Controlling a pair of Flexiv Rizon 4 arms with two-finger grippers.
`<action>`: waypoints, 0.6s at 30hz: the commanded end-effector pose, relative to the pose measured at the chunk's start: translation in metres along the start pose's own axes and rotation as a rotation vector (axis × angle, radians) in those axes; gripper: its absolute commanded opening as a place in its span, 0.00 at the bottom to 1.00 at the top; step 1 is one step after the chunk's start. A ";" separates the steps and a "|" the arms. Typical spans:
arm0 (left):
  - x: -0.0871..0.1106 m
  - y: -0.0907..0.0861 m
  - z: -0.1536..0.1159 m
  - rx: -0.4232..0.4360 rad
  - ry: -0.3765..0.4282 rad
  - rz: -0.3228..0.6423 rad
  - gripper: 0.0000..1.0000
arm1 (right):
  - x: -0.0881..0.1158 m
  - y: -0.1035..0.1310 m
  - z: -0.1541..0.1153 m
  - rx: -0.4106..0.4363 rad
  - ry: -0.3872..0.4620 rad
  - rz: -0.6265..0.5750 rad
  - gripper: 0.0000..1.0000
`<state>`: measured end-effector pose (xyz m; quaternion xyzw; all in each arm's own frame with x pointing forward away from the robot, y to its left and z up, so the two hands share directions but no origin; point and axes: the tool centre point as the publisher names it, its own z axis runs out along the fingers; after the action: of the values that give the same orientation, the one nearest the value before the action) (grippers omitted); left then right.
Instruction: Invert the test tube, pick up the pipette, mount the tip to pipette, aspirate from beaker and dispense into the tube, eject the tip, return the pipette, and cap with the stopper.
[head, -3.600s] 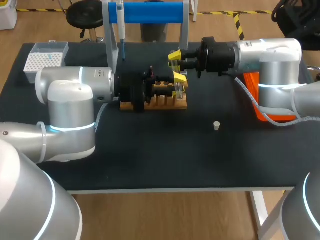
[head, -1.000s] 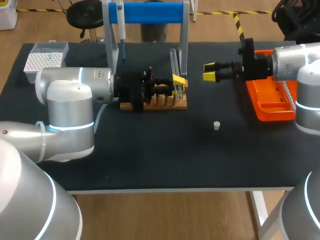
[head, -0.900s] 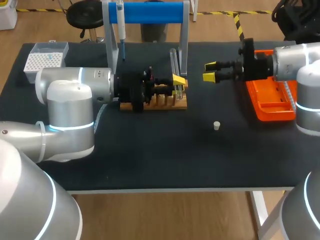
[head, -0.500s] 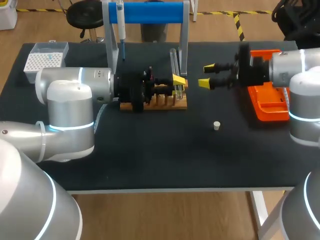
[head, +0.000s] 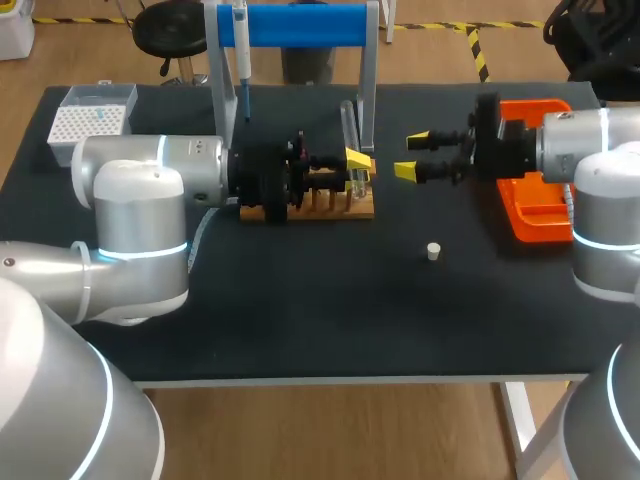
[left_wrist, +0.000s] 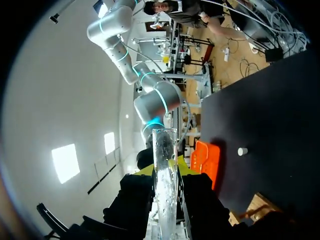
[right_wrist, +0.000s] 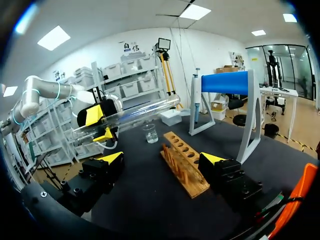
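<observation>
I look down on a black table. A wooden rack sits toward the back, near the middle, and a grey stand with a blue bar stands just behind it. A white box of tips lies at the back left corner and an orange tray at the right side. A small white stopper stands alone on the bare top, between rack and tray and nearer the front edge. Through the right wrist camera I also see a glass beaker standing beside the rack's far end.

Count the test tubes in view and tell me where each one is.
1. The tube is held in the left gripper, by the rack. No tube stands in the rack holes that show. The left arm hides part of the rack.
</observation>
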<state>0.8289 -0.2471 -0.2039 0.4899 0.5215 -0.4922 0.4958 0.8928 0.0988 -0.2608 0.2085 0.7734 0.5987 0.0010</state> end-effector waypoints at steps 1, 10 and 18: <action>-0.015 0.010 -0.009 0.045 0.073 -0.235 0.00 | 0.000 0.000 -0.001 0.000 0.000 0.000 1.00; -0.031 0.017 -0.027 0.015 -0.055 -0.717 0.00 | 0.000 0.000 -0.001 0.000 0.000 0.000 1.00; -0.031 0.017 -0.027 0.015 -0.055 -0.717 0.00 | 0.000 0.000 -0.001 0.000 0.000 0.000 1.00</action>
<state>0.8471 -0.2193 -0.1731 0.3041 0.6316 -0.6349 0.3248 0.8925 0.0985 -0.2605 0.2085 0.7738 0.5981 0.0007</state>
